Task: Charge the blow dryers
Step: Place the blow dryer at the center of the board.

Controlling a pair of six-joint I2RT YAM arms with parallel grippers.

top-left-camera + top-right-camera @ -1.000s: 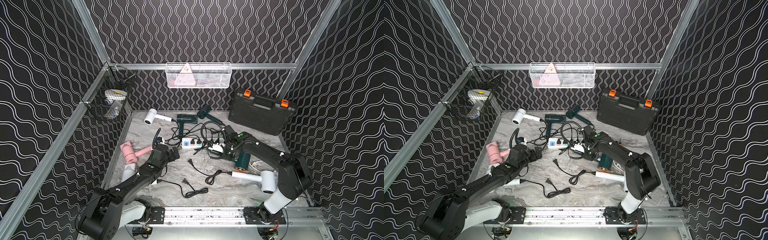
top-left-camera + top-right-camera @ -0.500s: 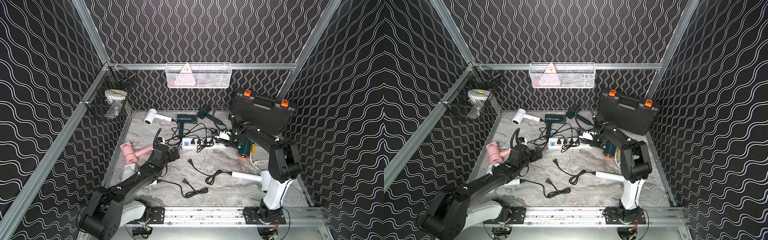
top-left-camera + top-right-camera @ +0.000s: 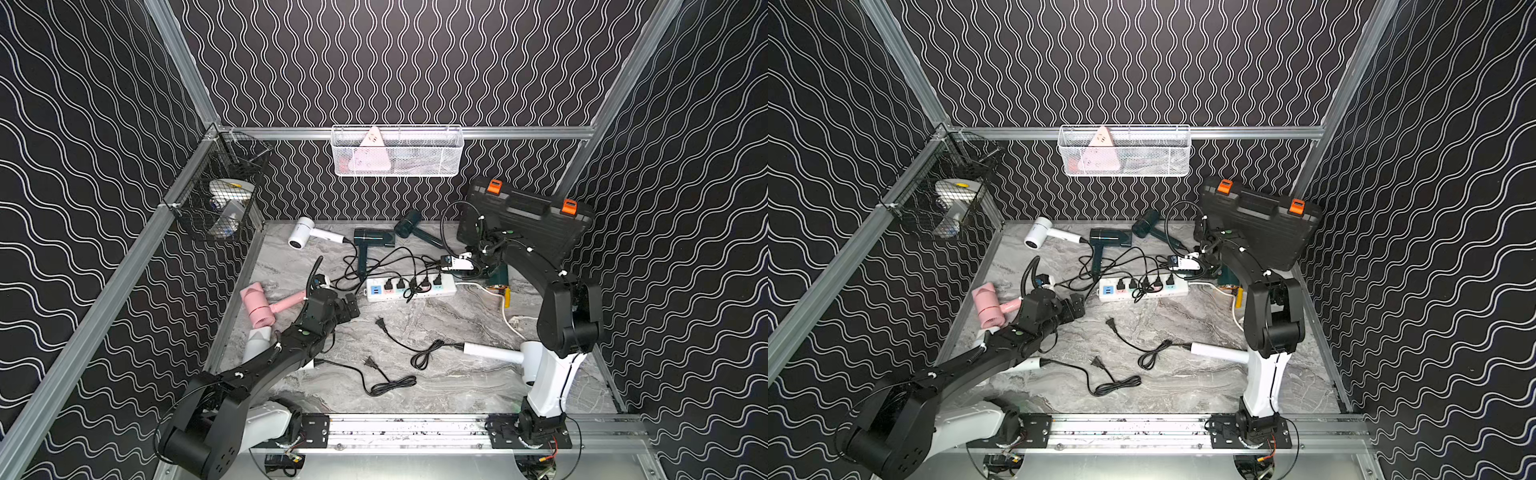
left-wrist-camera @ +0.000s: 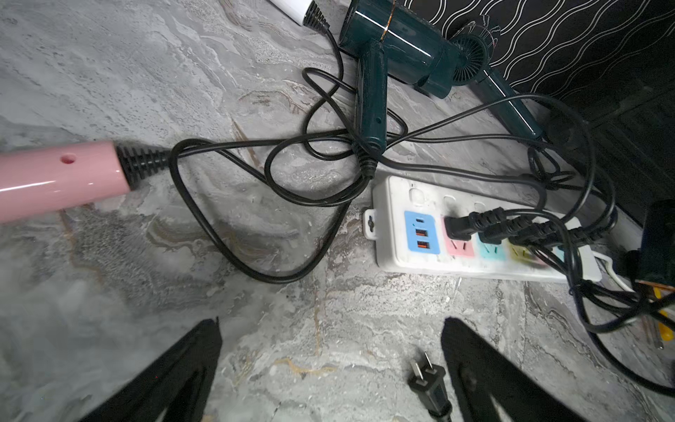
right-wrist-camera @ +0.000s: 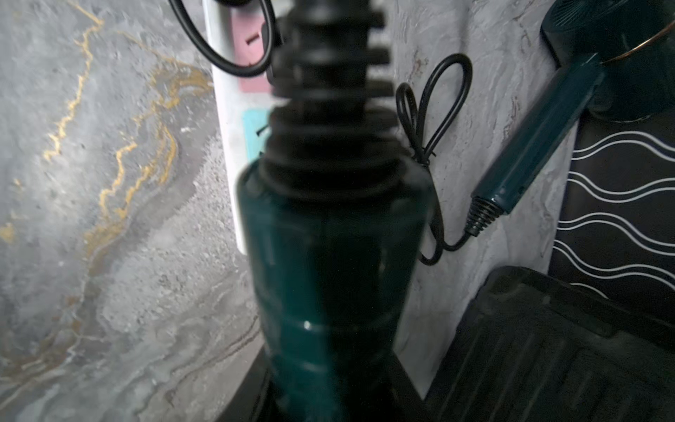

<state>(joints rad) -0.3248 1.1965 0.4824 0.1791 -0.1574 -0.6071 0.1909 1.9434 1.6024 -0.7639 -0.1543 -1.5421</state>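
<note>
One glossy dark-green blow dryer (image 5: 328,274) is clenched by right claw (image 3: 480,271); left claw (image 4: 330,329) gapes empty.

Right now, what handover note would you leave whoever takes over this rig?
Left hand: open, low over the table, a loose plug beside it.
Right hand: shut on the handle of a dark green dryer, beside the power strip.
Done: several plugs sit in the strip.
Left: that loose plug and a second one lie unplugged on the table; whether the held dryer is plugged in cannot be told.
</note>
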